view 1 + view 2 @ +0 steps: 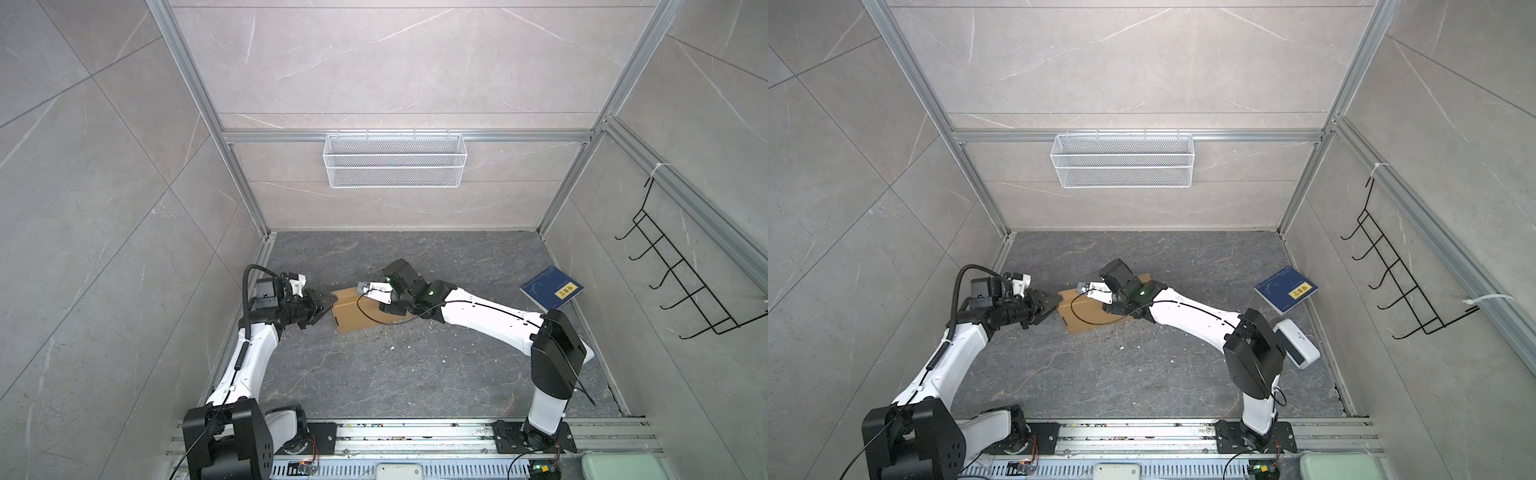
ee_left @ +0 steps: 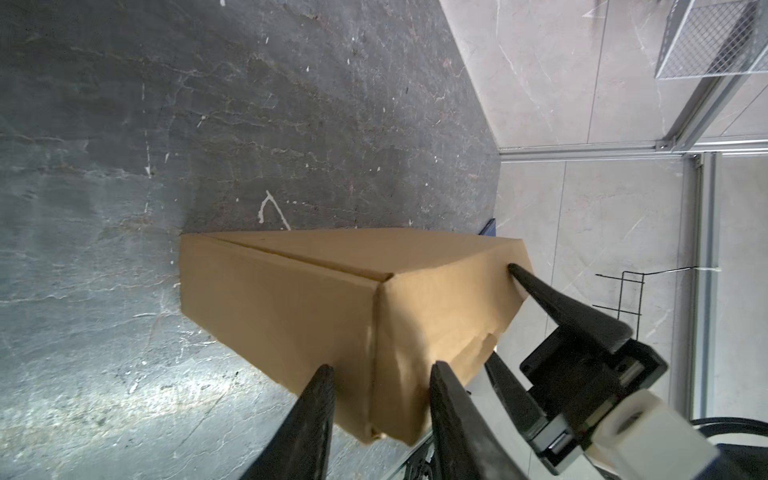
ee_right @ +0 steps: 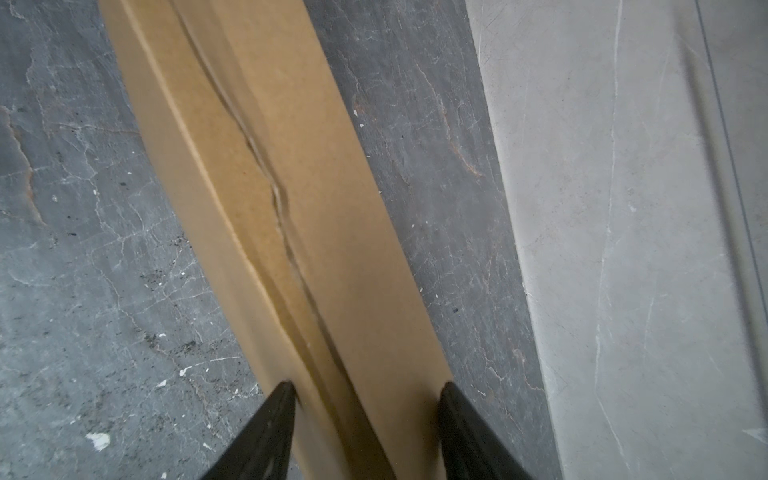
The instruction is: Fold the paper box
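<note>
The left gripper [image 1: 326, 308] is at the left end of the paper box [image 1: 348, 318]. Its two fingers [image 2: 318, 399] are apart, so it is open. The near corner of the box sits right in front of the gap. It is hard to tell if the tips touch the cardboard.

The box lies on the dark desk [image 1: 415, 374], about in the middle, between the two grippers. It looks like a real box now, with its walls up and its top down. It is thin brown cardboard, so it is probably light and may slide on the smooth desk. The flat parts look stiff, but the creases bend, and a hard squeeze could dent it. The corners and folded edges are likely the best places to hold, because the box is strongest there.

The right gripper [image 3: 368, 388] is at the right end. It has one finger on each side of a narrow wall of the box and seems to hold it.

Farther right, a blue book [image 1: 550, 289] lies near the right wall, well apart from the box. There is open desk on the near side and the far side of the box. The left wall is close to the left arm, so there is less room there.
</note>
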